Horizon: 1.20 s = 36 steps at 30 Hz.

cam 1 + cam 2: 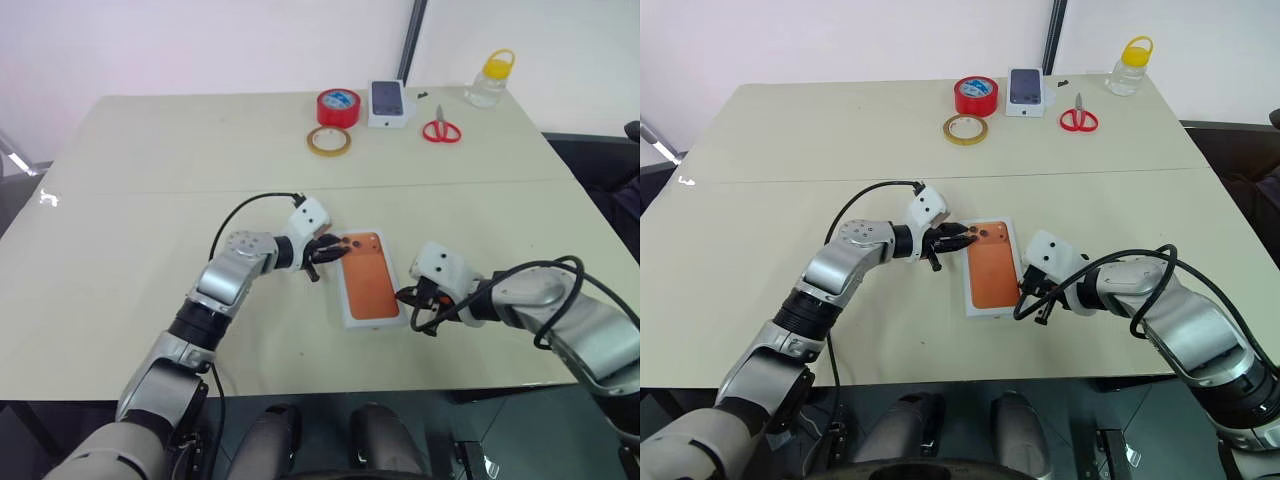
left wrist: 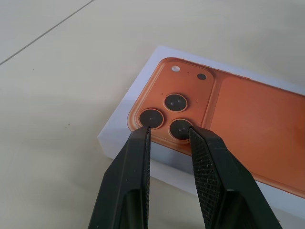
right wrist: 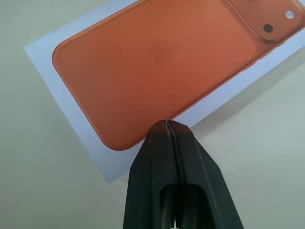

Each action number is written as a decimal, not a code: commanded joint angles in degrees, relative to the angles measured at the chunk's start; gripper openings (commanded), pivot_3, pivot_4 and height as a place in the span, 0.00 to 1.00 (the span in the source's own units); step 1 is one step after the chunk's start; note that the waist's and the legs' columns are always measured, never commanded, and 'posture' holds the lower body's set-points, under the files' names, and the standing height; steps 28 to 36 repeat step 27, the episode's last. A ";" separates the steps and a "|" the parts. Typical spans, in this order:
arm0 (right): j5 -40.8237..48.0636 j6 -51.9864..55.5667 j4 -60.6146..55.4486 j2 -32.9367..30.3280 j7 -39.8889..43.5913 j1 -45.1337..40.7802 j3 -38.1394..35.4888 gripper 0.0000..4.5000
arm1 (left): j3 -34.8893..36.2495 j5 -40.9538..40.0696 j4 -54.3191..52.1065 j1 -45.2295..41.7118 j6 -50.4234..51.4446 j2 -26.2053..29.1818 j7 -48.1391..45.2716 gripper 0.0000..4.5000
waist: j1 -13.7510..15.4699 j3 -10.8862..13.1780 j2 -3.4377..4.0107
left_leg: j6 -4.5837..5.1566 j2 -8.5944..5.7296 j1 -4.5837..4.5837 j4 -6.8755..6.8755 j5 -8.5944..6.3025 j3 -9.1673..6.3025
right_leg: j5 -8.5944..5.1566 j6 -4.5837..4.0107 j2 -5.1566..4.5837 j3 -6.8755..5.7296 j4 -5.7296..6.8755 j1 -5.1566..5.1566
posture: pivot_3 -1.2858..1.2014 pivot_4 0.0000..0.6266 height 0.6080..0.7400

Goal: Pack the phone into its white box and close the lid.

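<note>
The copper-orange phone (image 1: 367,280) is a picture on the lid of the closed white box (image 1: 375,322) at mid-table, its three dark lenses at the far left corner. My left gripper (image 2: 169,131) hovers over that lens corner, its fingers (image 2: 138,167) slightly apart with nothing between them. My right gripper (image 3: 167,123) is shut and empty, its tips at the box's right edge near the phone's plain end. The white rim (image 3: 62,109) frames the picture (image 3: 157,57) on all sides. The lid is on the box.
Along the table's far edge sit a red tape roll (image 1: 338,106), a yellowish tape ring (image 1: 329,140), a small white box with a dark phone picture (image 1: 388,103), red scissors (image 1: 441,130) and a clear bottle with a yellow cap (image 1: 490,80).
</note>
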 commanded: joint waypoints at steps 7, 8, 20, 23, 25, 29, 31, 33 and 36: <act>-3.29 -12.47 10.69 1.24 -2.48 -2.31 -9.28 0.01 | 15.01 -5.66 -6.14 1.61 2.08 2.46 6.22 0.29 | -0.47 0.03 -0.07 | -0.03 0.02 -0.03 -0.03 0.02 0.03 | 0.00 0.00 0.03 0.03 0.07 -0.16 | 0.52 0.24 1.00; -3.44 -13.88 12.84 1.44 -2.36 -2.93 -10.10 0.01 | 16.62 -5.97 -7.60 2.81 2.14 4.23 6.29 0.29 | -0.50 0.03 -0.07 | -0.04 0.03 -0.03 -0.05 0.03 0.03 | 0.00 0.00 0.04 0.04 0.08 -0.17 | 0.52 0.24 1.00; -5.13 -32.21 38.48 6.26 1.15 -12.58 -14.07 0.01 | 30.21 -8.70 -19.65 19.56 3.74 15.02 10.58 0.29 | -0.09 0.05 -0.02 | -0.05 0.02 -0.05 -0.06 0.03 0.06 | 0.00 -0.01 0.01 0.05 0.03 -0.16 | 0.52 0.24 1.00; -2.52 -32.64 39.15 8.24 2.53 -13.13 -15.84 0.01 | 31.03 -8.25 -21.42 22.22 3.94 15.64 11.74 0.29 | -0.15 0.05 -0.02 | -0.05 0.02 -0.05 -0.06 0.02 0.06 | 0.00 -0.01 0.01 0.06 0.03 -0.15 | 0.52 0.24 1.00; -1.92 -32.48 39.45 8.74 3.86 -13.01 -16.08 0.01 | 31.06 -7.93 -21.68 23.09 3.57 15.64 12.62 0.29 | -0.16 0.05 -0.01 | -0.05 0.03 -0.05 -0.07 0.02 0.06 | 0.00 -0.01 0.01 0.05 0.03 -0.15 | 0.52 0.24 1.00; -1.47 -31.98 39.46 8.94 5.36 -12.67 -15.68 0.01 | 30.94 -7.96 -21.87 23.29 3.26 15.10 13.75 0.29 | -0.18 0.05 -0.01 | -0.05 0.03 -0.05 -0.06 0.02 0.06 | 0.01 -0.01 0.02 0.05 0.04 -0.15 | 0.52 0.24 1.00; -1.47 -31.98 39.46 8.94 5.36 -12.67 -15.68 0.01 | 30.94 -7.96 -21.87 23.29 3.26 15.10 13.75 0.29 | -0.18 0.05 -0.01 | -0.05 0.03 -0.05 -0.06 0.02 0.06 | 0.01 -0.01 0.02 0.05 0.04 -0.15 | 0.52 0.24 1.00; -1.47 -31.98 39.46 8.94 5.36 -12.67 -15.68 0.01 | 30.94 -7.96 -21.87 23.29 3.26 15.10 13.75 0.29 | -0.18 0.05 -0.01 | -0.05 0.03 -0.05 -0.06 0.02 0.06 | 0.01 -0.01 0.02 0.05 0.04 -0.15 | 0.52 0.24 1.00; -1.47 -31.98 39.46 8.94 5.36 -12.67 -15.68 0.01 | 30.94 -7.96 -21.87 23.29 3.26 15.10 13.75 0.29 | -0.18 0.05 -0.01 | -0.05 0.03 -0.05 -0.06 0.02 0.06 | 0.01 -0.01 0.02 0.05 0.04 -0.15 | 0.52 0.24 1.00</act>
